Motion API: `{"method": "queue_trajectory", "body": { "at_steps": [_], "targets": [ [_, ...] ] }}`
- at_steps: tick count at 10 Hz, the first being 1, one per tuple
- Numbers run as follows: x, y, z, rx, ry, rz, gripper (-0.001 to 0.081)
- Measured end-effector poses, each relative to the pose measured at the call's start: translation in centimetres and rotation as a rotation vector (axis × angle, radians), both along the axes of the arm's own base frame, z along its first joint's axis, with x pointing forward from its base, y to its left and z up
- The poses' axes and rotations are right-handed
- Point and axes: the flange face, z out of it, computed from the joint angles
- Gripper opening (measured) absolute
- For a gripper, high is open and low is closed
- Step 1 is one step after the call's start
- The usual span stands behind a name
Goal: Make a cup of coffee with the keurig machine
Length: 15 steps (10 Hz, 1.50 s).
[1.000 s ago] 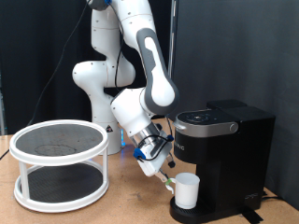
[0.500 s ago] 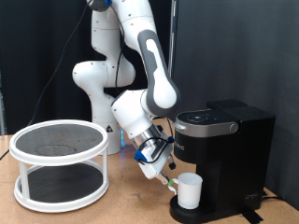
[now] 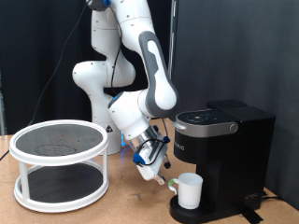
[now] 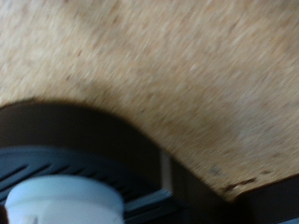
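One white ceramic cup [image 3: 190,190] stands upright on the drip tray [image 3: 201,214] at the base of the black keurig machine [image 3: 224,154], directly under the brew head. The machine's lid is closed, and its silver-ringed top panel [image 3: 204,119] faces upward. The machine occupies the exterior view's right side of the wooden surface [image 3: 121,203].

The claw [image 3: 164,176] hangs just beside the cup, on the exterior view's left of it, tilted downward toward the tray. No object shows between the fingers, and the claw appears clear of the cup. The fingers stand wide open.

The white arm [image 3: 140,65] folds down from the exterior view's top centre to the claw. A round two-tier white rack [image 3: 59,163] with dark mesh shelves stands at the exterior view's left, well apart from the machine.

The wrist view is blurred; it shows the cup's base [image 4: 67,199], the dark tray [image 4: 103,163] and the wooden surface [image 4: 168,65].
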Motion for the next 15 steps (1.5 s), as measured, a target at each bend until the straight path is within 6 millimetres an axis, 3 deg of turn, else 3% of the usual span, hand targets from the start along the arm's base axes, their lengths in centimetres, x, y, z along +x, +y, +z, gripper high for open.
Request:
{"method": "queue_trajectory", "body": {
  "at_steps": [3,6,9,15],
  "targets": [
    [-2.0,-2.4,0.8,0.022,-0.011,-0.064,0.0734],
    [-2.2,-0.8,1.2,0.134,-0.009,0.046,0.0734],
    [-2.8,1.3,4.2,0.324,-0.051,0.103,0.0734],
    [-2.9,3.5,11.2,0.446,-0.070,0.190,0.0734]
  ]
}}
